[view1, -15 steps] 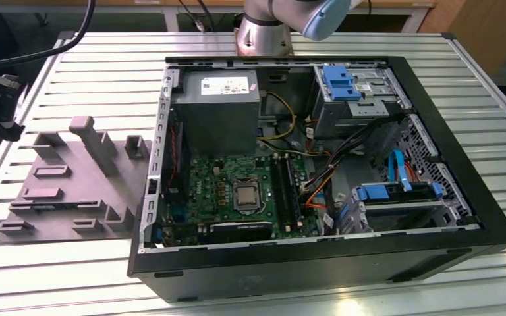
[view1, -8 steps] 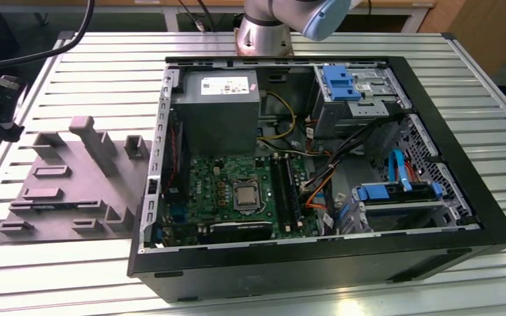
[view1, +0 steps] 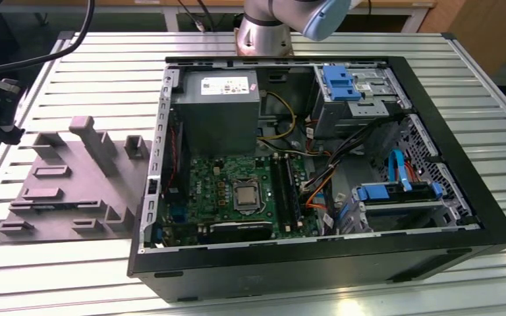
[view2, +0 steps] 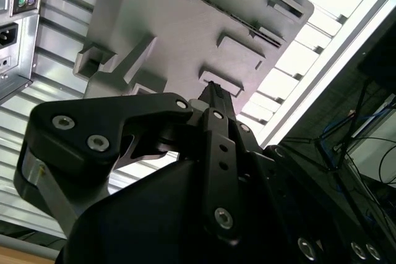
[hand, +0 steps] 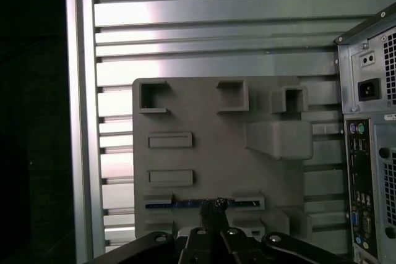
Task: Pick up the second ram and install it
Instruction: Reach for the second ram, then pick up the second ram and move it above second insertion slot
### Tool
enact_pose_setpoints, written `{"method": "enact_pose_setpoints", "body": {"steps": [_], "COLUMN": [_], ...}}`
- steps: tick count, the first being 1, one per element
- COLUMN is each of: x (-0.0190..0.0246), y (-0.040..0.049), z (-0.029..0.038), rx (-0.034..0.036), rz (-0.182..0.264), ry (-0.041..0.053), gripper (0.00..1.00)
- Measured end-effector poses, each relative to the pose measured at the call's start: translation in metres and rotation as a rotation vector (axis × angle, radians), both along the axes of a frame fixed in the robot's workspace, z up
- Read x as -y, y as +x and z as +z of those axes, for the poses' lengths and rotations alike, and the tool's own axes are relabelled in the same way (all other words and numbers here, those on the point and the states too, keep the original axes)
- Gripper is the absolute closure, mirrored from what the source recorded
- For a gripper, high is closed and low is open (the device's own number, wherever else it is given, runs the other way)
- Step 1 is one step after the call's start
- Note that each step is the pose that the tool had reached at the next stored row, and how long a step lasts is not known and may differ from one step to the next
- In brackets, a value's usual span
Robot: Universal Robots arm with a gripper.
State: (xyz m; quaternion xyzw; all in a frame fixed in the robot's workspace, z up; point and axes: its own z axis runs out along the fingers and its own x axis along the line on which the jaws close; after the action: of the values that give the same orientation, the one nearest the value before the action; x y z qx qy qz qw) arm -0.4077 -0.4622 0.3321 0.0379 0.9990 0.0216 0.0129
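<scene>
Second ram (hand: 179,203): in the first wrist view I see it edge-on, a long thin dark strip with bluish glints. It stands in a narrow slot of the grey fixture block (hand: 210,146), between two small raised end pieces. From this angle I cannot make out chips or a label.

Gripper (hand: 213,207): in the first wrist view its dark tip overlaps the middle of the strip. In the second wrist view the gripper (view2: 213,88) appears raised above the block, its fingers drawn together to one narrow point with nothing between them. I cannot tell whether the tip touches the ram.

Surface: a slatted aluminium table (view1: 77,59), bright with glare. In the exterior view the fixture block sits towards the left. Just beside it is the open computer case (view1: 323,263), lying on its side with the motherboard (view1: 226,191) exposed and the long black memory slots (view1: 286,187) next to the processor.

Room: wooden furniture behind the table in the exterior view. Past the table edge the second wrist view shows dark equipment and loose cables (view2: 346,134).
</scene>
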Motion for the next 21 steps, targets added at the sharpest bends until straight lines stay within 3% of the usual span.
{"method": "enact_pose_setpoints", "body": {"steps": [13, 21], "x": [0.0, 0.0], "y": [0.0, 0.0], "z": [-0.0005, -0.0006], "rx": [0.0002, 0.0002], "rz": [0.002, 0.066], "ry": [0.0001, 0.0002], "gripper": [0.89, 0.89]}}
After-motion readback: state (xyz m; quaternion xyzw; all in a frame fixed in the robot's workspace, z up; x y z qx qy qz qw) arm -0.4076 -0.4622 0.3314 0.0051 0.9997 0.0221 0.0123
